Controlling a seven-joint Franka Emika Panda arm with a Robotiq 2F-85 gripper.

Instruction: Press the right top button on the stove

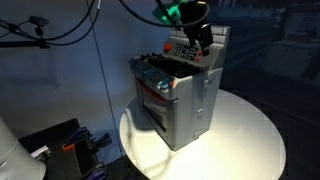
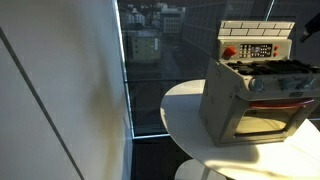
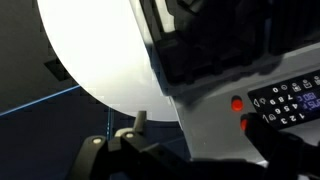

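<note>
The stove (image 1: 185,100) is a small grey toy oven on a round white table (image 1: 250,135), also in an exterior view (image 2: 250,95). Its tiled back wall carries a dark control panel (image 2: 258,50) with a red button (image 2: 229,52) at one end. My gripper (image 1: 200,36) hangs right over that back panel. In the wrist view the stove's grey wall (image 3: 205,95) fills the right half, with two red buttons (image 3: 237,103) beside the panel (image 3: 290,100). My gripper (image 3: 205,132) looks open, and its dark right finger partly covers the lower red button.
The table edge (image 2: 185,115) stands close to a large window (image 2: 150,50) and a white wall (image 2: 60,90). Black cables (image 1: 60,30) hang at the left. Dark equipment (image 1: 60,145) sits on the floor beside the table.
</note>
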